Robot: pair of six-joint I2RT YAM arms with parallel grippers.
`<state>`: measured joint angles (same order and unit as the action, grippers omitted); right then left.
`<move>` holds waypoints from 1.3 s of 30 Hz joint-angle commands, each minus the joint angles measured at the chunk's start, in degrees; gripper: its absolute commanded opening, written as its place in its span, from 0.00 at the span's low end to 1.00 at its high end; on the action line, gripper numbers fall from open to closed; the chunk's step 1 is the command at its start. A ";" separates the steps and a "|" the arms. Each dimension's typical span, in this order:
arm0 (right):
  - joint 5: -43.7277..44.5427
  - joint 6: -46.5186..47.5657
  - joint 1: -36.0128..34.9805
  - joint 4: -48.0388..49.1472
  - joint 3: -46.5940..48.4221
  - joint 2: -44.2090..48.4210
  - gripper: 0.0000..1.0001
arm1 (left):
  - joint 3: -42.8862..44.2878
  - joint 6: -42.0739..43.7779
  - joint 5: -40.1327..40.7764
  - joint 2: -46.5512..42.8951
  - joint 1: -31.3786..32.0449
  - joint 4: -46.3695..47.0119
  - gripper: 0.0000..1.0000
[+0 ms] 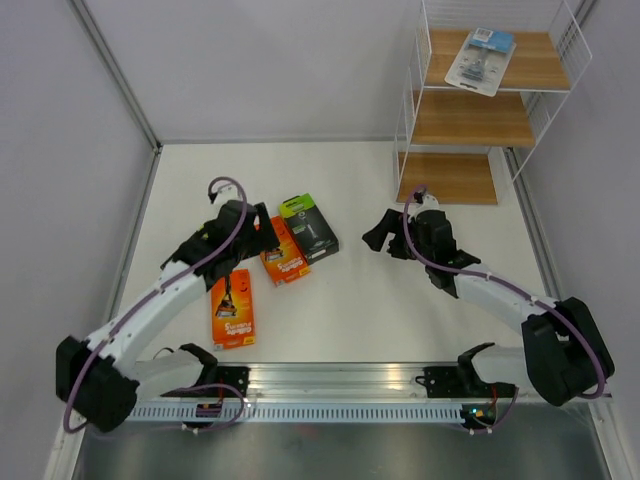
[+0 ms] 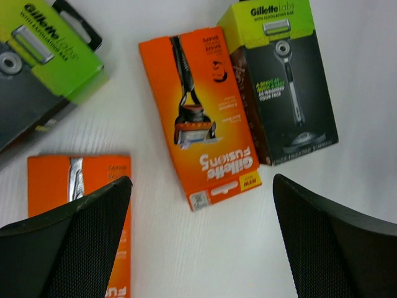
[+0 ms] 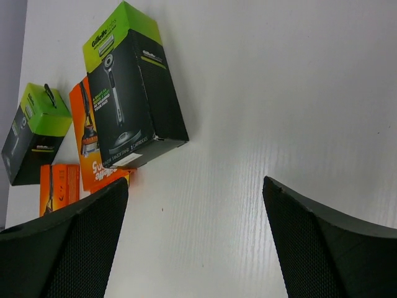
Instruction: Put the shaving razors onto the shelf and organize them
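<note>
The shelf (image 1: 470, 118) stands at the far right, with the clear blister pack (image 1: 482, 60) on its top board. On the table lie two orange razor cards (image 1: 232, 308) (image 1: 285, 252) and two black boxes with lime-green ends (image 1: 308, 225). My left gripper (image 1: 262, 228) is open and empty, hovering over them. In its wrist view it (image 2: 201, 180) is above one orange card (image 2: 198, 118), with one black box (image 2: 285, 93) to the right, a second black box (image 2: 37, 68) at upper left and the other orange card (image 2: 80, 186) at left. My right gripper (image 1: 377, 236) (image 3: 195, 180) is open and empty over bare table, right of the black boxes (image 3: 127, 93).
White walls with metal rails border the table at left (image 1: 140, 210) and right (image 1: 540, 240). A metal rail (image 1: 330, 385) carrying both arm bases runs along the near edge. The shelf's middle (image 1: 470, 120) and bottom (image 1: 450, 178) boards hold nothing visible.
</note>
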<state>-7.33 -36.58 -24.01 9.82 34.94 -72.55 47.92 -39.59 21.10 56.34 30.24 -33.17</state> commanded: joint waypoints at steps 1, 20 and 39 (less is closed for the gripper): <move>4.95 -6.30 -1.65 6.26 1.54 -0.75 0.94 | 9.54 1.79 2.19 12.45 -1.32 6.01 1.00; 11.38 -25.03 -12.99 9.67 6.99 -17.61 0.91 | 41.02 18.76 -19.52 55.36 -11.17 16.21 0.99; 10.32 -22.92 -13.26 6.71 11.47 -23.60 0.80 | 29.28 8.76 -40.70 57.84 -7.66 23.93 0.77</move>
<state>1.58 -60.14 -37.01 17.50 44.40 -96.60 82.50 -24.14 -13.65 117.69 19.40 -11.62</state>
